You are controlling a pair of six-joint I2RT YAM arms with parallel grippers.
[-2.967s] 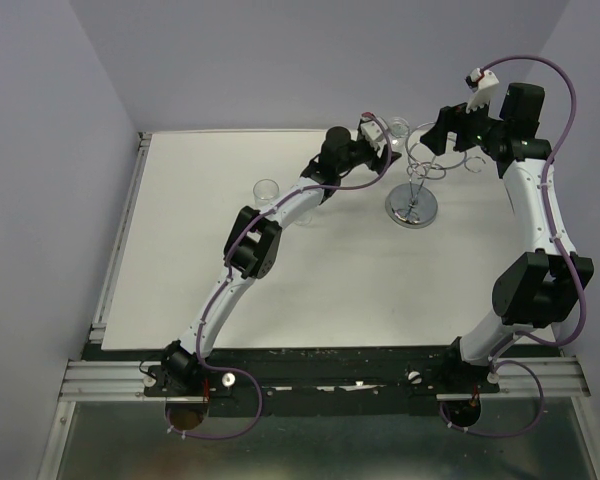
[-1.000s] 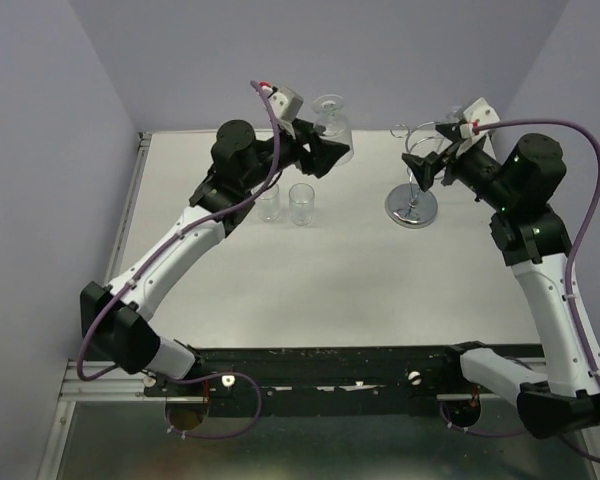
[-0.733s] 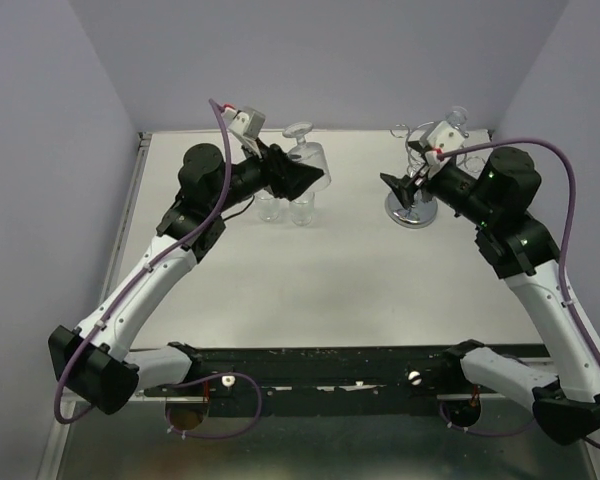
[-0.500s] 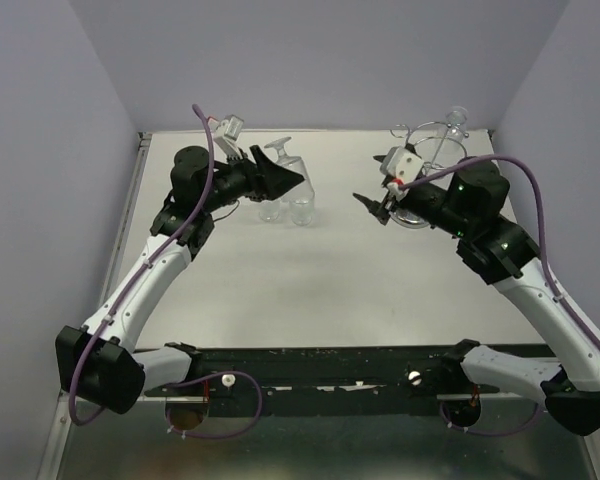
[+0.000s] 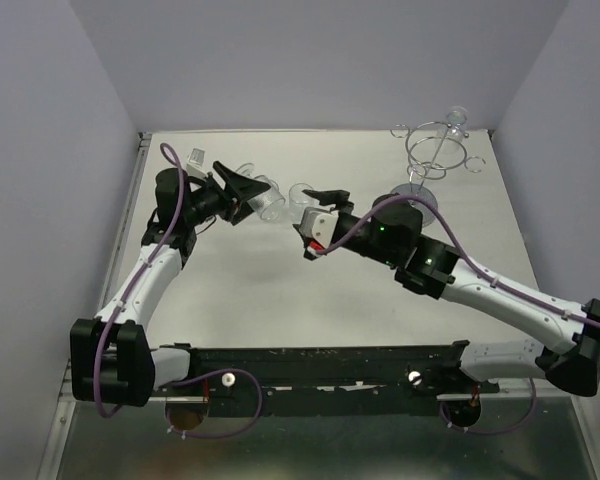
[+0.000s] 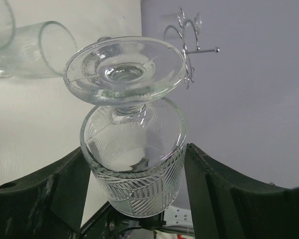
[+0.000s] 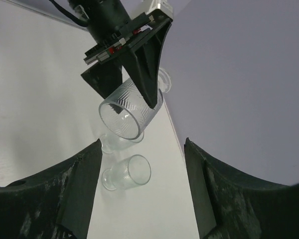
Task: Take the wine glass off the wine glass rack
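Right jaws: spread on nothing. My right gripper [image 7: 142, 144] hung well above the table [image 5: 380, 300], near the middle, and pointed at the glass in my other hand.
Right arm, change: a second earlier that gripper was up at the rack. It had since swung across and slightly up, well away from it, and its jaws had drawn in a little on the way.
Left jaws: my left gripper [image 5: 238, 188] pinched the wine glass [image 6: 132, 169] by the bowl, one finger on each side, with the foot pointing back toward the wrist camera.
Task's thing: the wine glass was in my left grip above the left half of the table, tilted and well apart from the rack.
Left arm, change: a second earlier I had held that glass lower and further back. It had now come higher and further left.
Table glasses: two other glasses [image 7: 125, 173] stood just beyond the held one, close together.
Rack: the wine glass rack [image 5: 435, 150] stood at the far right, and neither gripper touched it.
Poor view: something clear showed at the rack's far loop, possibly another glass, but I could not be sure.
Meaning: I judged the lift-off done. The glass was free of the hooks and next needed handing over to my right gripper.
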